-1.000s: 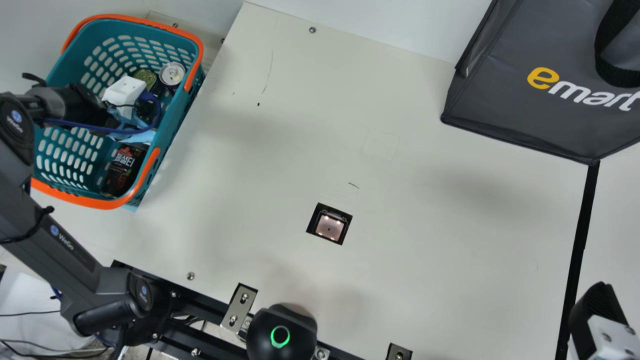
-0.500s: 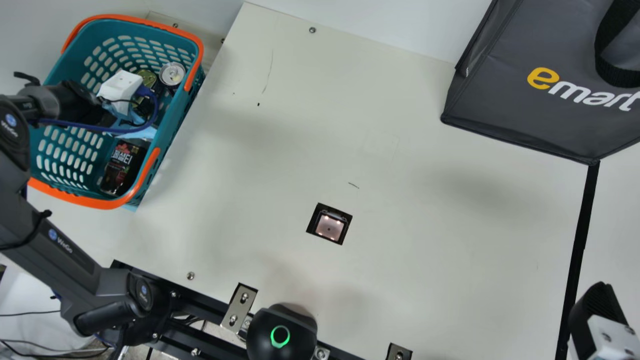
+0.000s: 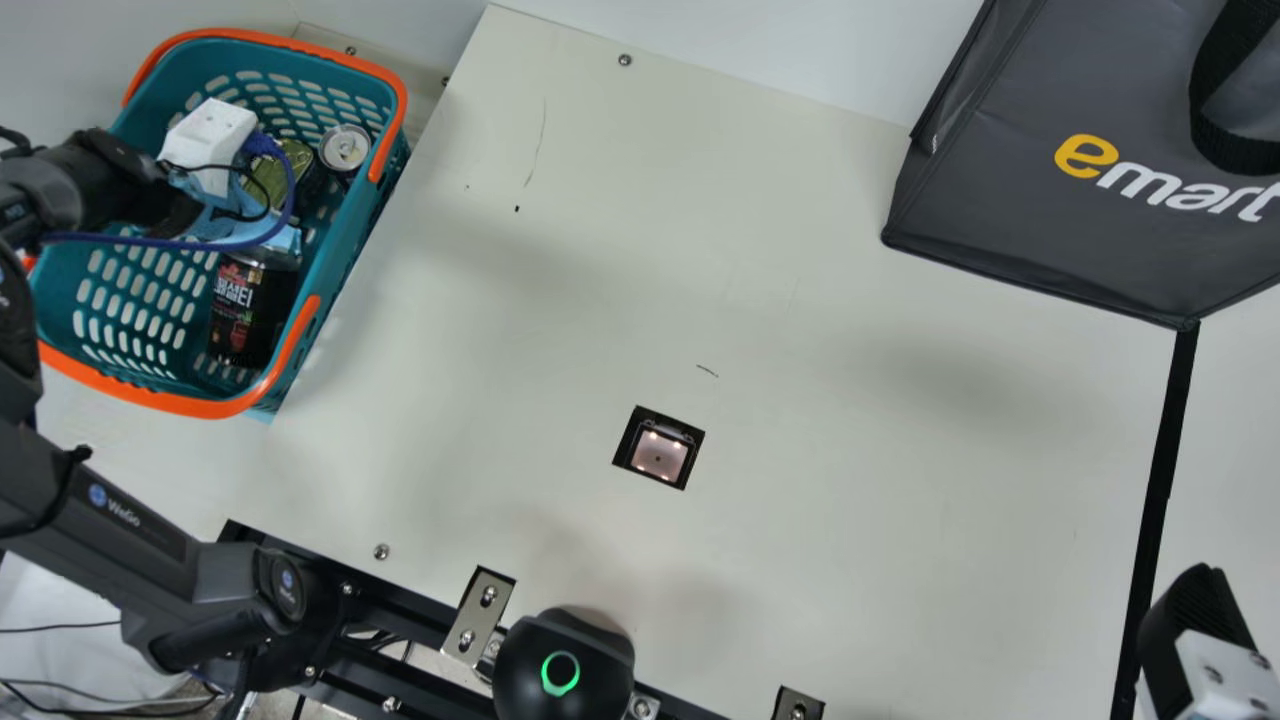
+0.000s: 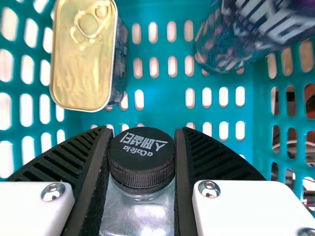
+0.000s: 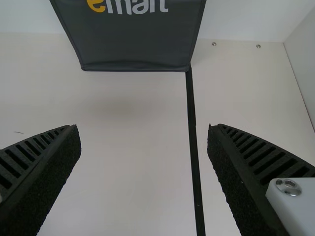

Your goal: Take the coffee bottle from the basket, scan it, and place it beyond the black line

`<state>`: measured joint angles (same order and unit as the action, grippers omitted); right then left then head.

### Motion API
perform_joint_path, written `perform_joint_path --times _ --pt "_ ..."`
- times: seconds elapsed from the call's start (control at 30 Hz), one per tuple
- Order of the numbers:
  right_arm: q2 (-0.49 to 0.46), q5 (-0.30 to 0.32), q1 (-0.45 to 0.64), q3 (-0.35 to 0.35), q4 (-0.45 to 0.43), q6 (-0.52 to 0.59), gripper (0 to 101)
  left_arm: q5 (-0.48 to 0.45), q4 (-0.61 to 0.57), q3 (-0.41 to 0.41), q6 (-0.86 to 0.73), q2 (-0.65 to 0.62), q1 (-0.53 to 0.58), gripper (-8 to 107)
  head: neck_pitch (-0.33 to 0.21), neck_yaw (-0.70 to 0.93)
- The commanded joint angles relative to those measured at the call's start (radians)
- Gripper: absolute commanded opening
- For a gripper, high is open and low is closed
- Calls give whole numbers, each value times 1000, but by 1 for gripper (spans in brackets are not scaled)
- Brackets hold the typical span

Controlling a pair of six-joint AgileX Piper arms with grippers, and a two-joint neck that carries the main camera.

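Observation:
Over the basket, my left gripper (image 3: 208,145) is at the upper left in the main view. Below it hangs the coffee bottle (image 3: 250,312), dark-labelled and roughly upright inside the basket (image 3: 150,398). In the left wrist view, my left gripper (image 4: 141,147) is shut on the coffee bottle (image 4: 140,194), its black cap between the fingers. The scanner window (image 3: 658,450) is set into the table. My right gripper (image 3: 1200,640) stands at the main view's lower right corner, near the black line (image 3: 1160,470). In the right wrist view, my right gripper (image 5: 144,132) is open, holding nothing.
A gold-lidded tin (image 3: 285,170) and a silver-topped can (image 3: 343,148) share the basket. A dark container with white lettering (image 4: 241,34) is on the side of the held bottle away from the tin. A grey bag (image 3: 1060,170) stands at the back right. A black dome (image 3: 565,665) sits at the near edge.
My left gripper has shifted up and to the left in the main view, and the coffee bottle has moved up with it, showing more of its side. The right gripper has stayed put.

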<state>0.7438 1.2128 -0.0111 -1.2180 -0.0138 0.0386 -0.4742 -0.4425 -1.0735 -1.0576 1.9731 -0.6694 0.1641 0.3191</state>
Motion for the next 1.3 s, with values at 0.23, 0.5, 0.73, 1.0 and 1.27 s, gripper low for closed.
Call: perform_joint_path --times 0.23,0.5,0.73,1.0,1.27 --pt "0 0 0 0 0 0 91 -34 -26 31 -25 -87 -20 10 -26 2" --pt "0 0 0 0 0 0 91 -68 -50 74 -57 -173 -45 10 -26 2" --pt "0 0 0 0 0 0 91 -103 -63 105 -82 -249 -71 10 -26 2" --pt "0 0 0 0 0 0 91 -142 -74 103 -92 -315 -90 10 -26 2" --pt "0 0 0 0 0 0 91 -189 -77 45 -55 -364 -85 10 -26 2"
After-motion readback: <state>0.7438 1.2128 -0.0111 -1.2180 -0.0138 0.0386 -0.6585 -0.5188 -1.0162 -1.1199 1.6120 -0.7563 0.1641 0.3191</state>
